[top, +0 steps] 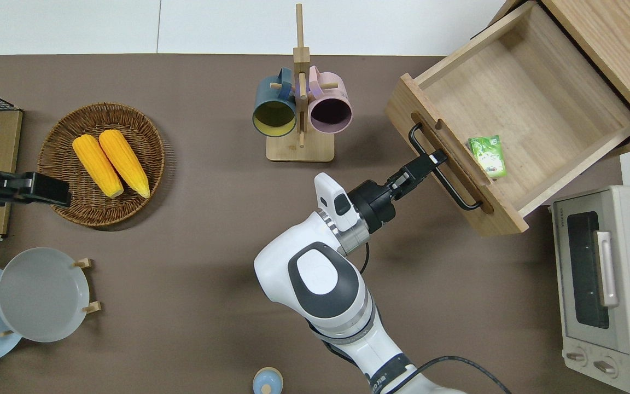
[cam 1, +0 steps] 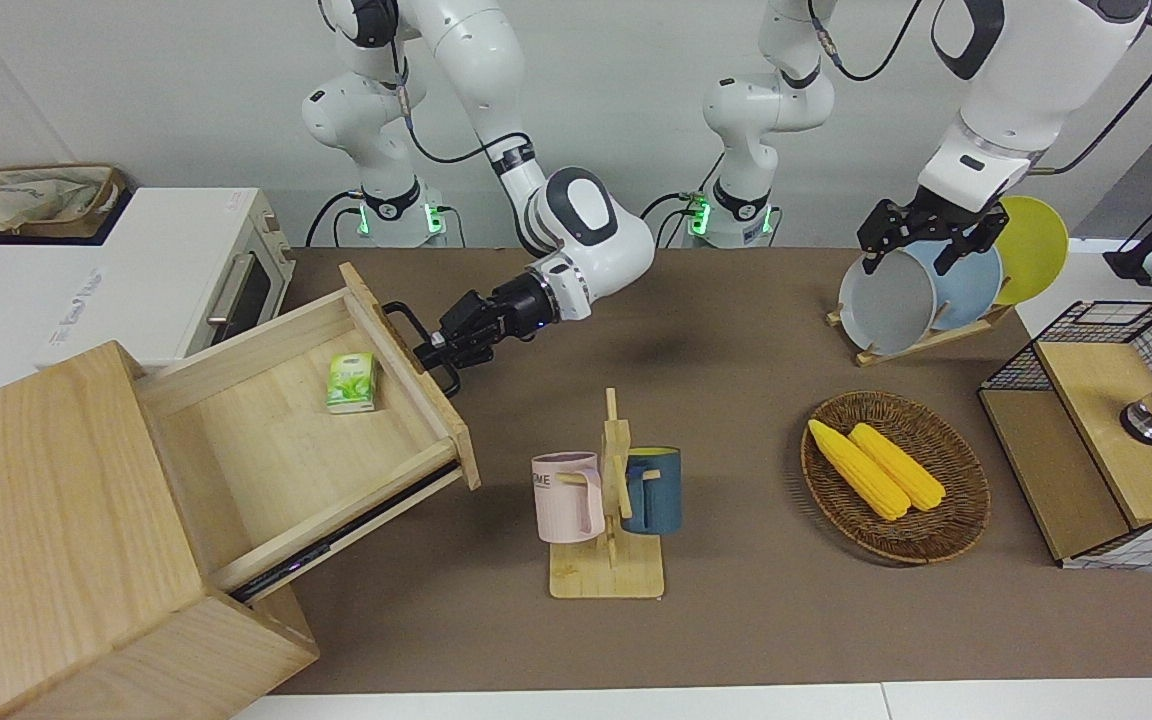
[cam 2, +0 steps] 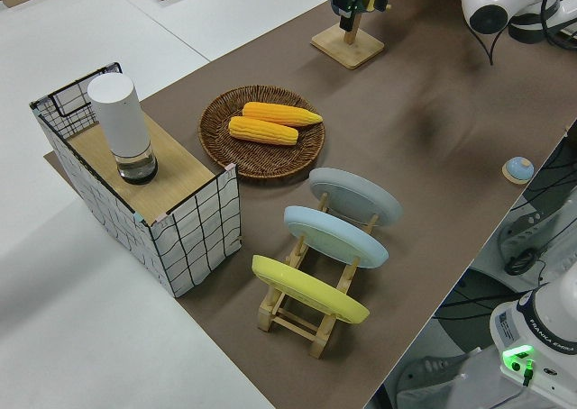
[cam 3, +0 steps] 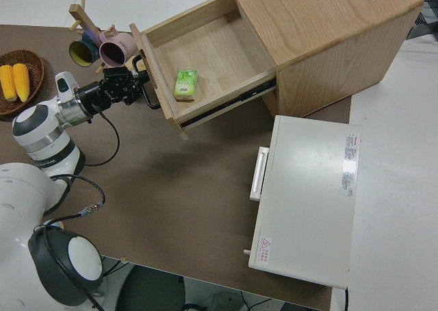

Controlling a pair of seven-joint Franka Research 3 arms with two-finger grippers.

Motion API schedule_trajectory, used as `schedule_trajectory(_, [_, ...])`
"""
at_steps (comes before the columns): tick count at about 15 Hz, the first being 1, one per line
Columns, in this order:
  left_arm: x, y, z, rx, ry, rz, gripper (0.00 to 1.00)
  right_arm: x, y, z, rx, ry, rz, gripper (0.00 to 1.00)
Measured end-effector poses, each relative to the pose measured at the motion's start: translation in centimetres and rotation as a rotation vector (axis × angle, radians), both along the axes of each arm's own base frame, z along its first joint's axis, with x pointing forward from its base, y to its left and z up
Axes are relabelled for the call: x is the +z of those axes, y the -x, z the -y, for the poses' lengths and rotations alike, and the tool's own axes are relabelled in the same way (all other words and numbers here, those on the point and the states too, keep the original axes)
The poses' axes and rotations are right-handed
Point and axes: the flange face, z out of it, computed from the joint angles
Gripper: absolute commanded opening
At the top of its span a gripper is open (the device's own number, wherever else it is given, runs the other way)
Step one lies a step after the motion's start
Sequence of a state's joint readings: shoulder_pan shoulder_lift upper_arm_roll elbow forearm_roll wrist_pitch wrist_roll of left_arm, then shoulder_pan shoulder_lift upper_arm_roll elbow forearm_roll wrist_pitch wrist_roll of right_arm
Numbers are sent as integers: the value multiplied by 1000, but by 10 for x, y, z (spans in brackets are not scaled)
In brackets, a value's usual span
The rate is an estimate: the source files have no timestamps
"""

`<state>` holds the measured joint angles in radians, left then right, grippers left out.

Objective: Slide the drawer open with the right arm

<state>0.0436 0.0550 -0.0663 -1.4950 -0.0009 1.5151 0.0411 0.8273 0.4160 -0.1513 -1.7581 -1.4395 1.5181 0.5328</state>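
The drawer [top: 517,109] stands pulled well out of the pale wooden cabinet [cam 1: 56,530] at the right arm's end of the table [top: 184,230], by the edge farthest from the robots. It sits askew to the table's edges; its front panel's long axis runs diagonally, and that front faces the table's middle and the robots. It is wide, shallow, light wood, with a black loop handle [top: 441,169] along the front. A small green packet [top: 488,156] lies inside, against the front panel. The right claw [top: 434,158] is opening to let go of the handle's bar, near its middle. The cabinet's body is cut off in the overhead view. The left arm is parked; its claw [cam 1: 921,240] is wide open.
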Motion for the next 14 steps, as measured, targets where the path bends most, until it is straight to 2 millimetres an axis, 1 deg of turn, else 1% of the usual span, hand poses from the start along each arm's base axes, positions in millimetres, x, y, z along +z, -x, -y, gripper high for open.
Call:
schedule_trajectory(1, [0, 0, 0, 0, 0, 0, 993, 2, 1, -3, 2, 0, 3, 978])
schedule_trajectory(4, [0, 0, 0, 0, 0, 0, 993, 4, 4, -8, 7, -2, 8, 987])
schedule_trajectory(14, [0, 0, 0, 0, 0, 0, 993, 8, 3, -10, 8, -7, 14, 987])
